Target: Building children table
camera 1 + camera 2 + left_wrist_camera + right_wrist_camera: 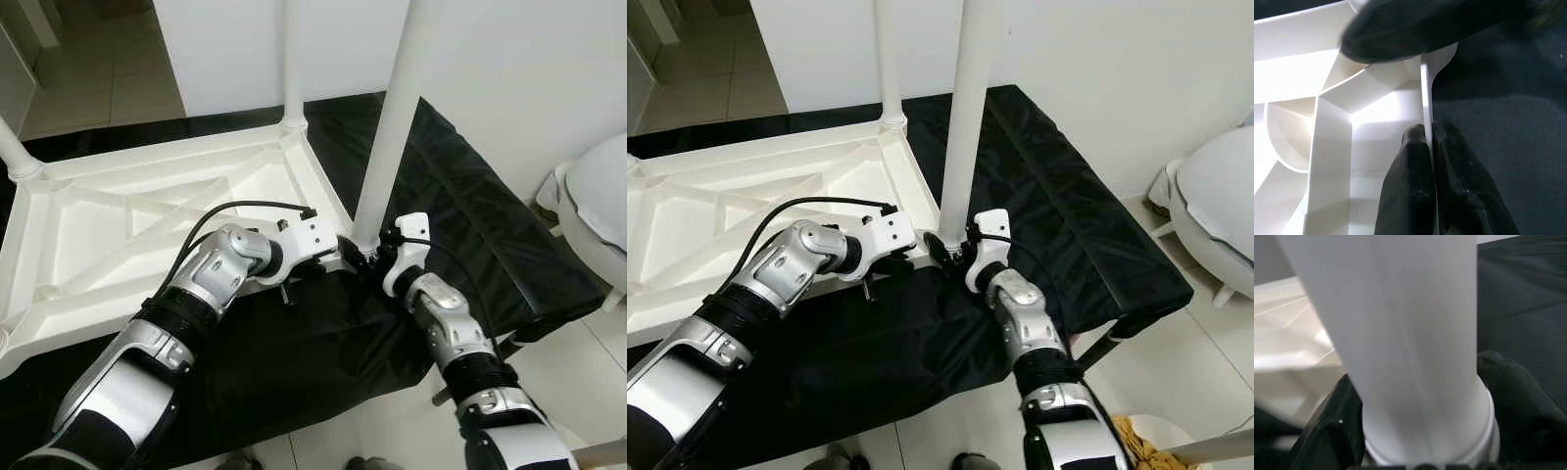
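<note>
A black cloth covers the low platform on the pale tiled floor, and the white table top lies on it upside down with its ribbed underside showing. From the left: one leg stub at the far left corner, another leg standing upright at the back corner, then the leg I am working on at the near right corner. My left gripper is pinched shut on the thin rim of the table top beside that corner, holding it steady. My right gripper clasps the base of the near leg, a finger on each side of its collar. To seat it well I judge I should keep the leg upright, press straight down into the socket, and hold the rim firmly so the top does not slide on the cloth
</note>
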Tool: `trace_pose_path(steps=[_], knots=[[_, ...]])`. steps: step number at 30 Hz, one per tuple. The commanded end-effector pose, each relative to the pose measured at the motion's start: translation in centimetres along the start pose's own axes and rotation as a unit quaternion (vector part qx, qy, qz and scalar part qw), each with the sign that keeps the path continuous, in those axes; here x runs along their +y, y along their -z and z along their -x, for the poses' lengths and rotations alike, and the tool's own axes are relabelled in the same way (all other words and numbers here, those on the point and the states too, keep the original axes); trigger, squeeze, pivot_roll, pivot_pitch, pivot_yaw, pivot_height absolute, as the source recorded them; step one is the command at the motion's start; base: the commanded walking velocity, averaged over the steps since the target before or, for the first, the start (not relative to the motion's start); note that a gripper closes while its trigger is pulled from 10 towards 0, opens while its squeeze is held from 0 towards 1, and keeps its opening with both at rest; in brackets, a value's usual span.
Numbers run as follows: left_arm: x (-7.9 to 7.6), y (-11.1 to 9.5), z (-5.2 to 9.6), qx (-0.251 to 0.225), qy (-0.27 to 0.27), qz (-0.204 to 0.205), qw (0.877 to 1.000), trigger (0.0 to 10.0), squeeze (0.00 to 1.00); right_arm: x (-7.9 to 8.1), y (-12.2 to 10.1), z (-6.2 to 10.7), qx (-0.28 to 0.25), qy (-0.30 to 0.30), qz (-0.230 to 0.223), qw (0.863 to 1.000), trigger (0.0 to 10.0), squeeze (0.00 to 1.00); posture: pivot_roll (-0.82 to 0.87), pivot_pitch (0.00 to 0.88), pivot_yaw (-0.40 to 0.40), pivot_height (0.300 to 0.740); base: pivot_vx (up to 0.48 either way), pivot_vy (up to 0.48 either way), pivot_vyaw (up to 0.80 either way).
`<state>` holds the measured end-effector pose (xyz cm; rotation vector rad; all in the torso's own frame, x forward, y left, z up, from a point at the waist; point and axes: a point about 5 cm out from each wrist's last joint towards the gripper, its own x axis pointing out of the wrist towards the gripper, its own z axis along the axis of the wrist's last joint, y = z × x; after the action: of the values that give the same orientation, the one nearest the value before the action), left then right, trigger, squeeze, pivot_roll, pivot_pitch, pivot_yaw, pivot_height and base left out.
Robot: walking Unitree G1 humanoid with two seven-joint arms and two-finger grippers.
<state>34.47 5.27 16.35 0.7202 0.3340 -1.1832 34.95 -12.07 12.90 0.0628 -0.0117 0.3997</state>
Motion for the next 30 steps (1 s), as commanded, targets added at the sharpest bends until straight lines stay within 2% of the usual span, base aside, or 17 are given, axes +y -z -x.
trace_pose_path(steps=[1,2,5,9,12,14,16,17,22,23,24,25,30], knots=[[-0.2,-0.5,-0.1,-0.007,0.006,-0.009,1.0,10.0,0.0,-1.7,1.1,0.8,0.022,0.1,-0.033,0.994,0.0,0.0,-0.06,0.075,0.04,0.74,0.0,0.0,0.0],[-0.2,-0.5,-0.1,-0.007,0.006,-0.009,1.0,10.0,0.0,-1.7,1.1,0.8,0.022,0.1,-0.033,0.994,0.0,0.0,-0.06,0.075,0.04,0.74,0.0,0.0,0.0],[-0.2,-0.5,-0.2,-0.006,0.009,-0.009,1.0,10.0,0.0,-0.7,1.3,0.7,0.02,0.177,-0.045,0.983,0.0,0.0,-0.07,0.079,0.042,0.74,0.0,0.0,0.0],[-0.3,-0.5,-0.3,-0.007,0.011,-0.009,1.0,10.0,0.0,0.0,1.4,0.7,0.019,0.218,-0.057,0.974,0.0,0.0,-0.07,0.081,0.043,0.74,0.0,0.0,0.0],[-0.4,-0.6,-0.3,-0.007,0.012,-0.01,1.0,10.0,0.0,0.3,1.3,0.6,0.018,0.228,-0.061,0.972,0.0,0.0,-0.07,0.081,0.043,0.74,0.0,0.0,0.0],[-0.4,-0.6,-0.4,-0.008,0.012,-0.01,1.0,10.0,0.0,1.3,1.1,0.4,0.016,0.211,-0.058,0.976,0.0,0.0,-0.08,0.08,0.044,0.74,0.0,0.0,0.0],[-0.4,-0.6,-0.4,-0.008,0.012,-0.01,1.0,10.0,0.0,1.3,1.1,0.4,0.016,0.211,-0.058,0.976,0.0,0.0,-0.08,0.08,0.044,0.74,0.0,0.0,0.0],[-0.4,-0.7,-0.4,-0.009,0.012,-0.01,1.0,10.0,0.0,1.3,0.8,0.3,0.007,0.195,-0.059,0.979,10.0,0.0,-0.08,0.078,0.042,0.74,0.0,0.0,0.0],[-0.3,-0.6,-0.4,-0.009,0.009,-0.01,1.0,10.0,0.0,0.7,0.3,0.5,-0.002,0.188,-0.042,0.981,10.0,0.0,-0.08,0.075,0.04,0.74,0.0,0.0,0.0],[-0.3,-0.6,-0.4,-0.009,0.009,-0.01,1.0,10.0,0.0,0.6,0.3,0.6,-0.002,0.186,-0.039,0.982,10.0,0.38,-0.07,0.073,0.039,0.74,0.0,0.0,0.0],[-0.3,-0.6,-0.4,-0.009,0.009,-0.01,1.0,10.0,0.0,0.6,0.3,0.6,-0.002,0.186,-0.039,0.982,10.0,0.38,-0.07,0.073,0.039,0.74,0.0,0.0,0.0],[-0.3,-0.6,-0.4,-0.009,0.009,-0.009,1.0,10.0,0.0,0.5,0.2,0.6,-0.005,0.182,-0.035,0.983,10.0,1.0,-0.07,0.073,0.04,0.74,0.0,0.0,0.0],[-0.3,-0.5,-0.4,-0.007,0.007,-0.007,1.0,10.0,0.0,-0.2,-0.4,0.8,-0.013,0.133,-0.013,0.991,10.0,1.0,-0.07,0.073,0.036,0.74,0.0,0.0,0.0]])
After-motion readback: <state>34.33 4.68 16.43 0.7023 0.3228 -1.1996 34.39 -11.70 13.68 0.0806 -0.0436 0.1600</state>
